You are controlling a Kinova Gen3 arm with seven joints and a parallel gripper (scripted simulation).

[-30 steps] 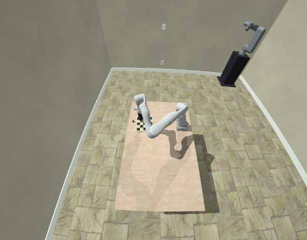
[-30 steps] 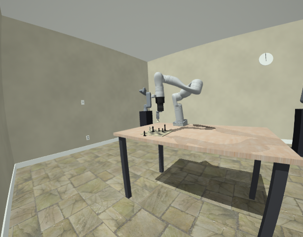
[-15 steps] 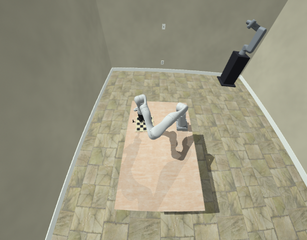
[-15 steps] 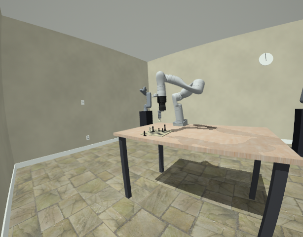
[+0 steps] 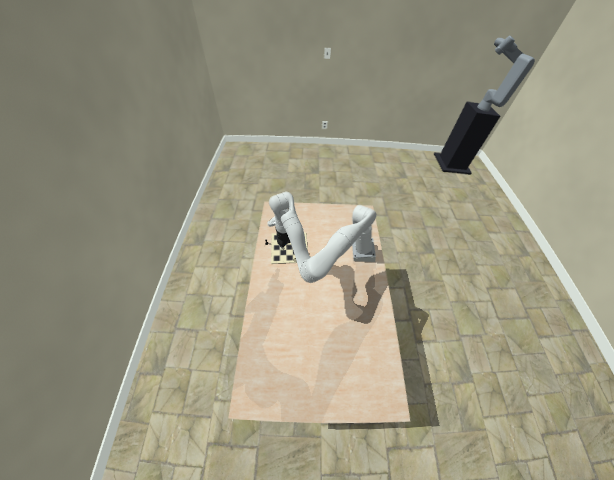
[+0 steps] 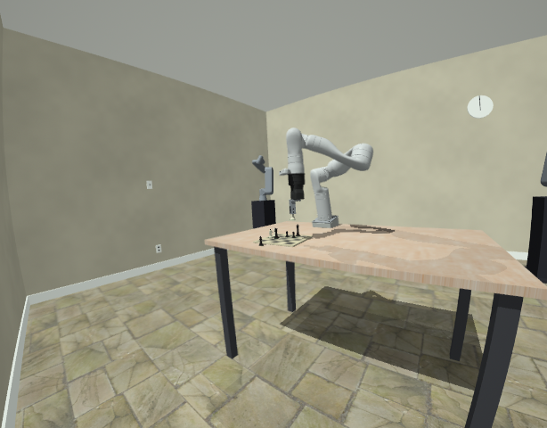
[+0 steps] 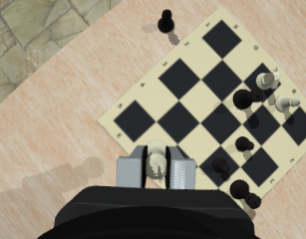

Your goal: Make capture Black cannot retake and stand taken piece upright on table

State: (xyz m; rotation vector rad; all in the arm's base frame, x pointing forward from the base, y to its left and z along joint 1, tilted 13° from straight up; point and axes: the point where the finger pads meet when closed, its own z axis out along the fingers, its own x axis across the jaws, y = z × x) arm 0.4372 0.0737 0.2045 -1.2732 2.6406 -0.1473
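Note:
My gripper point(image 7: 155, 160) is shut on a white chess piece point(image 7: 155, 161) and holds it well above the board point(image 7: 215, 110); it also shows in the exterior view point(image 6: 292, 212). The board point(image 6: 285, 239) lies near the table's far left corner. Several black pieces point(image 7: 243, 100) and two white pieces point(image 7: 267, 82) stand on its right part. One black piece point(image 7: 166, 22) stands upright on the table just off the board's left edge; it also shows in the exterior view point(image 6: 261, 241).
The arm's base point(image 6: 323, 221) stands behind the board. The table edge and floor lie close beyond the lone black piece. A second grey arm on a black pedestal point(image 6: 263, 212) stands behind the table.

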